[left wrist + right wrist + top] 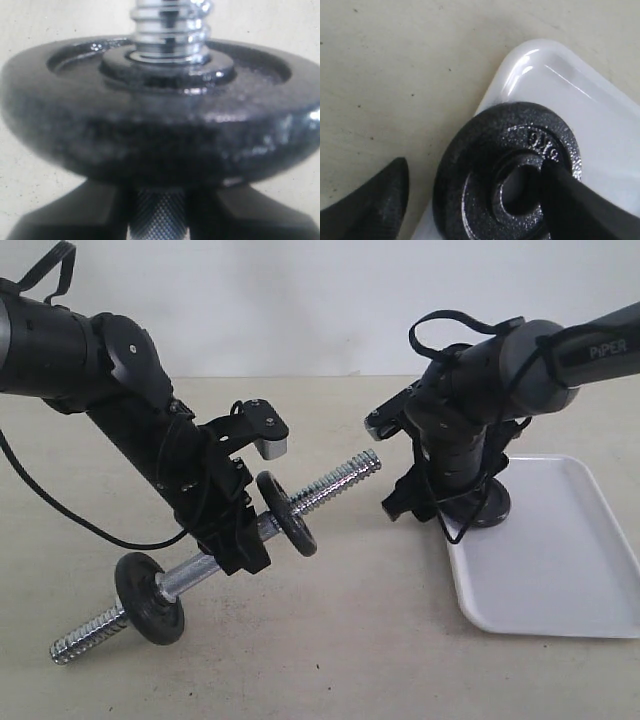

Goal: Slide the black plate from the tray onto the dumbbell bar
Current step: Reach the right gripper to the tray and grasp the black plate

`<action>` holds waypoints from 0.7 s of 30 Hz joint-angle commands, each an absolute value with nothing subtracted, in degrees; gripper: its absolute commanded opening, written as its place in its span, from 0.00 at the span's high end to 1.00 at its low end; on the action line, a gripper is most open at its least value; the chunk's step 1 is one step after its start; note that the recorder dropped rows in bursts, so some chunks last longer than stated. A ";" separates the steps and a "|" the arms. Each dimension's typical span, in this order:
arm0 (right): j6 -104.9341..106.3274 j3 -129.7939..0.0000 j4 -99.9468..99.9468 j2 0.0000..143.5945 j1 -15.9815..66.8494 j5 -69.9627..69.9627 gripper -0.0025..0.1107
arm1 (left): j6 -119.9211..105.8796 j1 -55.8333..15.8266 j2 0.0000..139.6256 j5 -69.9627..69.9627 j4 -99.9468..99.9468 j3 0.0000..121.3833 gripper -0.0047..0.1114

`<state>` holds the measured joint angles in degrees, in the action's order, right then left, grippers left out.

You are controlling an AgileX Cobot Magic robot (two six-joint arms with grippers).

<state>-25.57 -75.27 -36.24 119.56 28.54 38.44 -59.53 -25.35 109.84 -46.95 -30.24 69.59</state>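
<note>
- Black plate (470,145) lies flat on tray (600,125) corner.
- Right gripper (475,169) spread: one finger in hub hole, other clear of rim.
- Left gripper (238,540) clamped on tilted dumbbell bar (335,483).

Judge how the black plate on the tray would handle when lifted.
Probably heavy for its size: the plate looks like pebbled cast iron, and it should stay rigid. The right pincer straddles it from centre hole to outer rim, so gripped off-centre it may tilt as it rises. On the glossy tray it could slide if nudged.
</note>
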 commanded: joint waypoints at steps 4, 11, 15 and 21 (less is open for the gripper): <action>-27.97 -75.59 -35.72 120.69 28.65 38.57 0.69 | -59.68 -25.29 106.35 -45.90 -35.39 71.05 0.92; -27.97 -75.59 -31.33 120.44 28.65 38.57 0.98 | -59.68 -25.29 106.35 -45.90 -35.39 71.05 0.92; -27.87 -75.59 -30.33 118.70 28.65 38.79 0.98 | -59.68 -25.29 106.35 -46.01 -35.39 71.05 0.92; -27.97 -75.59 -30.33 113.67 28.53 38.79 0.98 | -59.68 -25.29 106.35 -46.13 -35.39 71.05 0.92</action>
<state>-27.68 -75.68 -30.53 117.04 28.64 39.12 -59.53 -25.35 109.84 -46.95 -30.34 69.59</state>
